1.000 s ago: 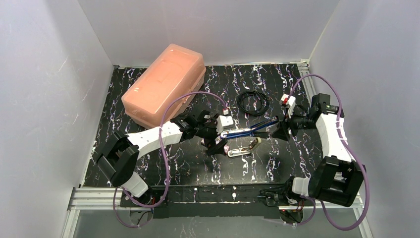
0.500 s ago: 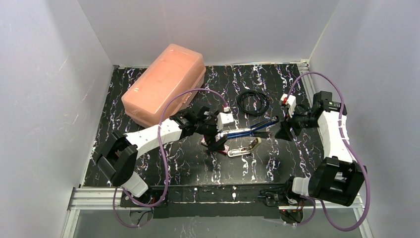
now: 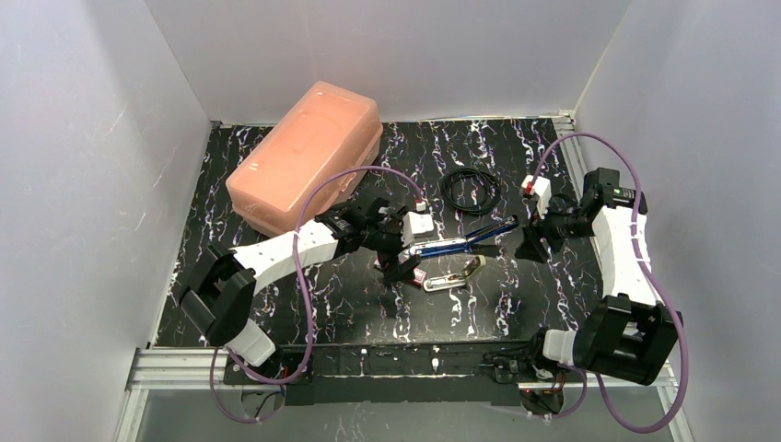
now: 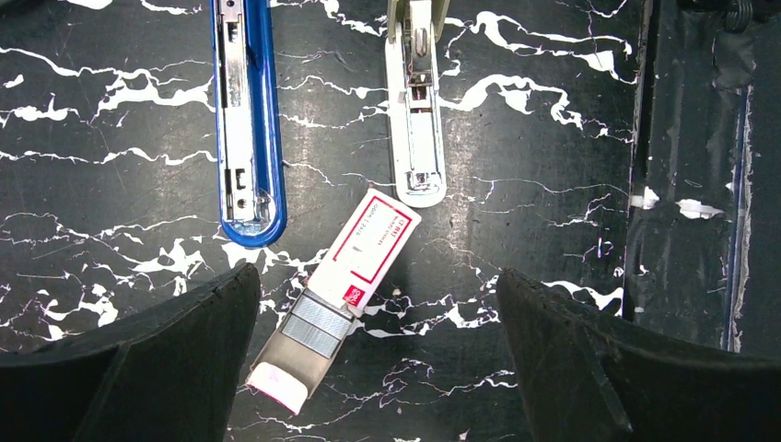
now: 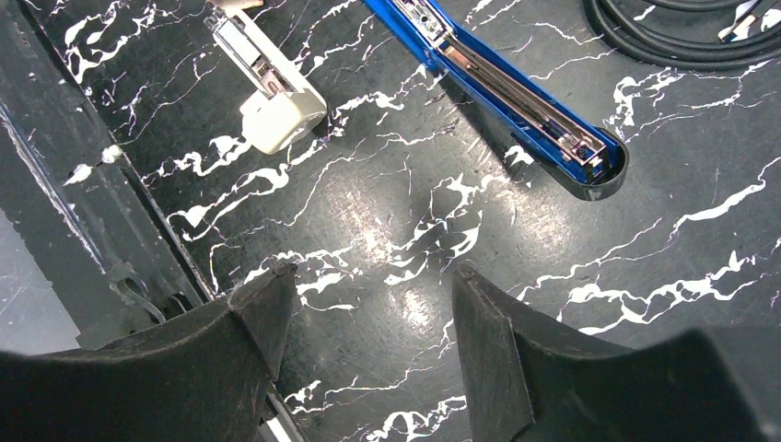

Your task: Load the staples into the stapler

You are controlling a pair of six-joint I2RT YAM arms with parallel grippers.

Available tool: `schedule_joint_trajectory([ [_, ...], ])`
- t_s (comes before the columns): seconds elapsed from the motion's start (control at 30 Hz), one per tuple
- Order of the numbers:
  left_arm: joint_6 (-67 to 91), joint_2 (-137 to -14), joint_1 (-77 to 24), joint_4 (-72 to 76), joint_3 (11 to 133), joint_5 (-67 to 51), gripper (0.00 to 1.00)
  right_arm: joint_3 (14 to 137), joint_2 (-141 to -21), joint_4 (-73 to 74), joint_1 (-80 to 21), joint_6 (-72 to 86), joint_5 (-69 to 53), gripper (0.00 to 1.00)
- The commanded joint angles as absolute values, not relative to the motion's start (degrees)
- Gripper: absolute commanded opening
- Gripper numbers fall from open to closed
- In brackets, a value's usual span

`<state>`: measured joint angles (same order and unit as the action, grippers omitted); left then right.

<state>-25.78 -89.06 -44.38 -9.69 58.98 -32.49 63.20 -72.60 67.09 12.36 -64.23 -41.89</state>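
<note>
Two staplers lie opened: a long blue one beside a small cream one (image 3: 453, 278) (image 4: 416, 110) (image 5: 267, 101). The staples box (image 4: 367, 244), pink-red with a pale label, lies slanted just below them. Its grey inner tray (image 4: 299, 341) is pulled out and shows staple strips. My left gripper (image 3: 402, 267) (image 4: 376, 299) hovers open over the box, one finger on each side, touching nothing. My right gripper (image 3: 532, 244) (image 5: 370, 276) stands open above bare mat, near the blue stapler's right end.
A large salmon-pink plastic case (image 3: 308, 157) sits at the back left. A black cable coil (image 3: 471, 191) (image 5: 672, 41) lies behind the staplers. White walls close in three sides. The mat's front edge and a dark rail (image 4: 691, 184) run near the cream stapler.
The right arm has drawn slightly back to the right. The left gripper has shifted a little over the staples box. Staplers and box have not moved.
</note>
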Motion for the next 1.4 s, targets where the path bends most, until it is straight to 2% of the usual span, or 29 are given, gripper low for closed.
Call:
schedule_joint_trajectory([
  [0.0, -27.78, -86.68, -43.89, -11.67, 58.54, -34.09, 0.98, 65.38, -71.89, 68.20, 12.59, -63.41, -42.35, 0.71],
  [0.27, -28.77, -85.28, -43.66, -10.61, 57.36, -34.00, 0.97, 65.49, -70.55, 68.12, 12.61, -63.14, -43.67, 0.71],
  [0.53, -26.69, -81.34, -43.46, -5.24, 51.21, -33.61, 0.96, 66.29, -69.01, 70.66, 12.63, -65.01, -44.51, 0.72],
  [0.93, -22.49, -82.46, -43.17, -1.01, 51.86, -30.41, 0.95, 65.10, -66.42, 69.16, 12.57, -64.16, -46.92, 0.72],
  [1.37, -20.93, -85.83, -43.11, 1.92, 50.01, -33.69, 0.86, 61.54, -68.10, 70.61, 12.57, -73.24, -49.82, 0.74],
])
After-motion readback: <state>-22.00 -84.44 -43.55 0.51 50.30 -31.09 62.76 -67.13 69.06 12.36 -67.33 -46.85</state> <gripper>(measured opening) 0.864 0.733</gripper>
